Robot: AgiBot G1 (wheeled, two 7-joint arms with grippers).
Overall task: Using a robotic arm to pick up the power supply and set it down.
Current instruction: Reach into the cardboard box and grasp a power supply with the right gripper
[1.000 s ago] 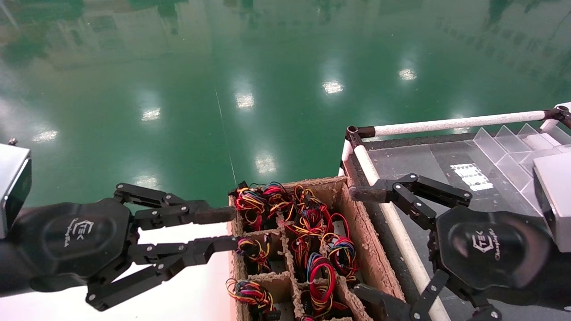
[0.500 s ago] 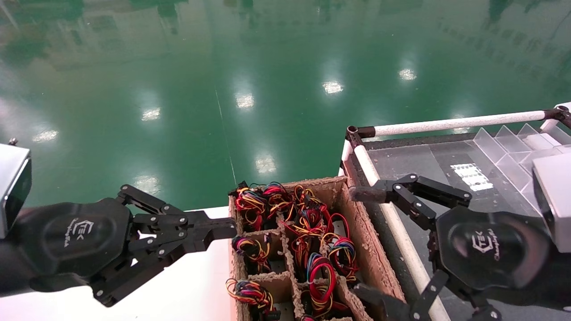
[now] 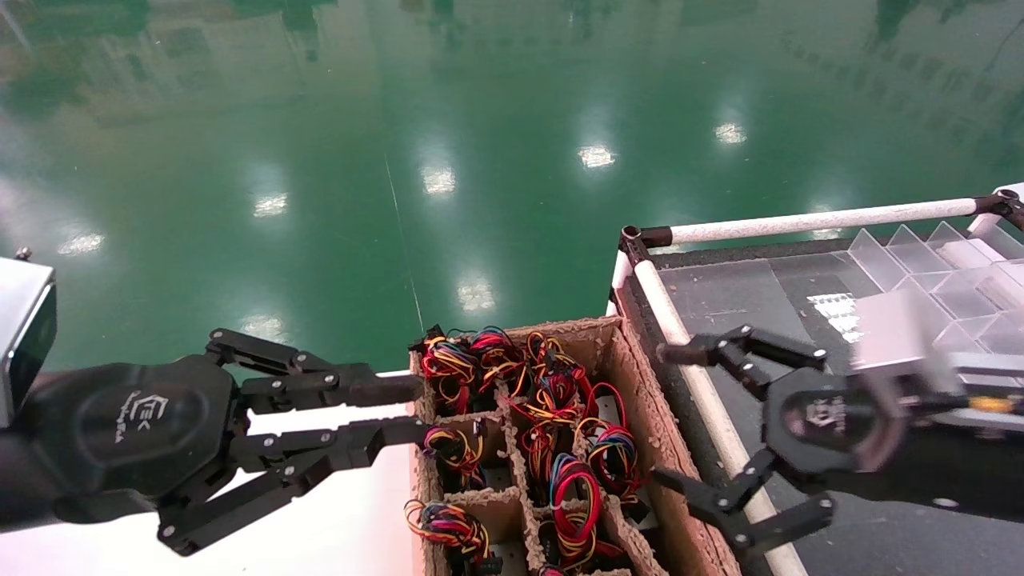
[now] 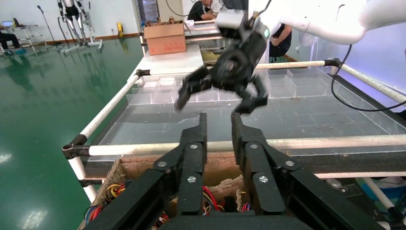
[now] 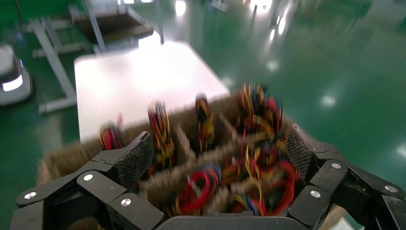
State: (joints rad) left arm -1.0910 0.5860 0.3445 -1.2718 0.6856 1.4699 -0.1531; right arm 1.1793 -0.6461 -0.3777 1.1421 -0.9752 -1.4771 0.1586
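Brown cardboard box waits as my right gripper, fingers spread wide, has swung toward its wired power supplies; my left gripper, slightly parted again, hangs beside it.

Left gripper housing: bore a white hexagonal logo with letters that looked like "TEK", over a line of script too small to read.
Right gripper housing: carried a white logo, blurred and unreadable.
Other surfaces: showed no readable text.

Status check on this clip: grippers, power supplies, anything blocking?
Left gripper nearly closed, empty, at crate's left edge. Right gripper open, empty, at its right side. Power supplies in the crate cells, none gripped. Cardboard dividers crowd them.
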